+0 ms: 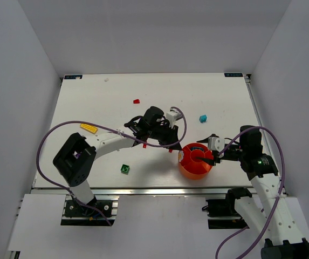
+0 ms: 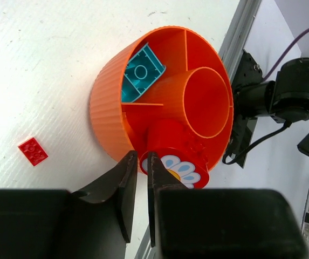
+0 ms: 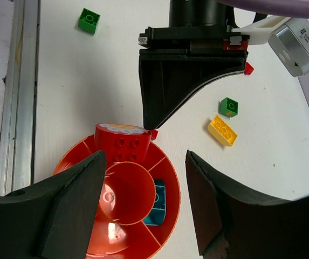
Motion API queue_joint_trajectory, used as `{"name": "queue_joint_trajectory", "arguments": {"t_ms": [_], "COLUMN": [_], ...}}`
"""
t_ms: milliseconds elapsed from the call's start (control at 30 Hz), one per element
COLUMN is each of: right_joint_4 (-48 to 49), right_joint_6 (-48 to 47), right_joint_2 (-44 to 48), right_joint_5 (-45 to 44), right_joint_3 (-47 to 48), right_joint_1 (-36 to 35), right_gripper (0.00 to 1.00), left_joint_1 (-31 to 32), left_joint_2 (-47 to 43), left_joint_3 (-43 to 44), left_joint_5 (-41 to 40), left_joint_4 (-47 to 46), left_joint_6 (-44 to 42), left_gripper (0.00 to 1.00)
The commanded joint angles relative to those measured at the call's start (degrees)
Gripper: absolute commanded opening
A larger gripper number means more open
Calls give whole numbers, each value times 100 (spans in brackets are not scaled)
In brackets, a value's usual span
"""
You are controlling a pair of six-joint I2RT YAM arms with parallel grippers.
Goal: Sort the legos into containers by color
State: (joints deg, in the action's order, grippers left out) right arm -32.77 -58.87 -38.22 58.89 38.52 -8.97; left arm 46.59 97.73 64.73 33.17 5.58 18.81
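With left claw [image 2: 142, 156] barely a slit wide against a glossy red daisy-stickered brick [image 2: 170, 140] at the rim of the ribbed round orange tray [image 2: 108, 102], grip impossible to tell, spreads right claw [image 3: 144, 155] wide above that tray, with a cyan studded brick [image 2: 142, 73] in one wedge.

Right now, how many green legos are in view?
2. One green brick lies near the metal rail; another sits beside a yellow brick. More may be hidden.
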Motion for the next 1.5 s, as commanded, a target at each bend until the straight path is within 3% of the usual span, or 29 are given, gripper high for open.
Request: {"name": "queue_joint_trajectory", "arguments": {"t_ms": [0, 567, 1467], "right_joint_4": [157, 210, 228], "right_joint_6": [77, 122, 148], "right_joint_2": [7, -2, -2], "right_joint_5": [131, 149, 184], "right_joint_3": [-29, -38, -99], "right_joint_1": [27, 53, 62], "right_gripper": [66, 67, 67], "left_joint_1": [17, 70, 70], "left_joint_2": [-307, 0, 272], "left_joint_3": [75, 92, 92], "left_joint_5": [278, 858, 1122], "left_joint_4": [12, 48, -110], "left_joint_6": [-123, -237, -193], "left_gripper": [24, 23, 23]}}
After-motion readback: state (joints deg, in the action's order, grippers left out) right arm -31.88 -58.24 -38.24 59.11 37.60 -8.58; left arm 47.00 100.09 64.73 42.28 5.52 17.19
